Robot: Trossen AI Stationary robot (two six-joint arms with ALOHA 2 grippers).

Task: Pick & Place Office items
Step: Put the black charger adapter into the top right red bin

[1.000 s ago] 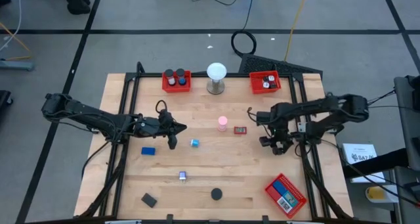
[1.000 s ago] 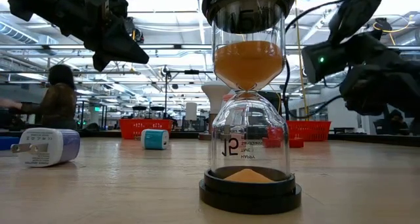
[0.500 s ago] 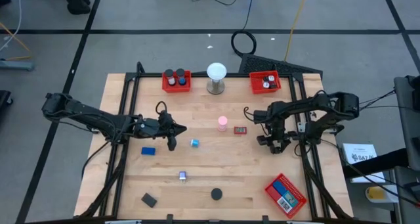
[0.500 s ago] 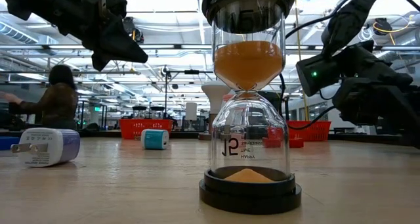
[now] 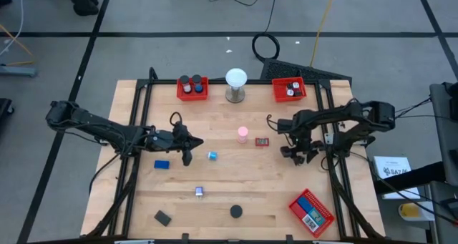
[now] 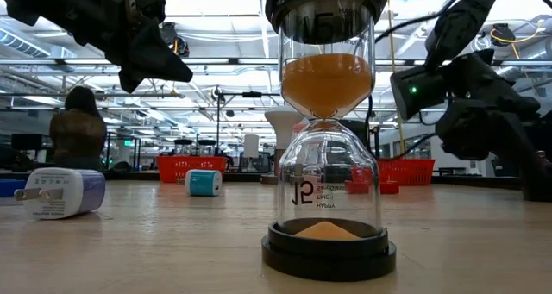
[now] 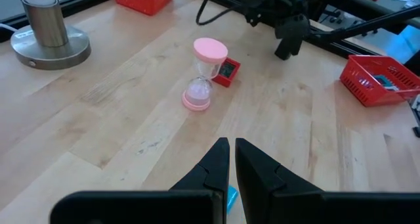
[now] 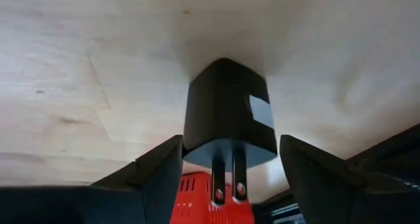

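My right gripper (image 8: 231,184) is open and points down at a black charger plug (image 8: 230,115). The plug stands on the table with its prongs up, and one finger is on each side of it with a narrow gap. In the high view this gripper (image 5: 299,152) hides the plug. My left gripper (image 5: 187,149) is shut and hangs above the table near a small teal item (image 5: 212,156). A blue block (image 5: 162,164), a pink hourglass (image 5: 242,134), a red item (image 5: 262,142), a white plug (image 5: 200,192), a black hourglass (image 5: 235,211) and a black block (image 5: 163,217) are spread over the table.
Two red mesh trays (image 5: 193,89) (image 5: 289,90) holding small items stand at the far edge, with a white globe (image 5: 236,84) between them. A third red tray (image 5: 312,210) lies at the near right corner. A person (image 6: 76,130) shows in the room beyond.
My right gripper has come down and shifted slightly toward the table's far edge. The left arm has kept still.
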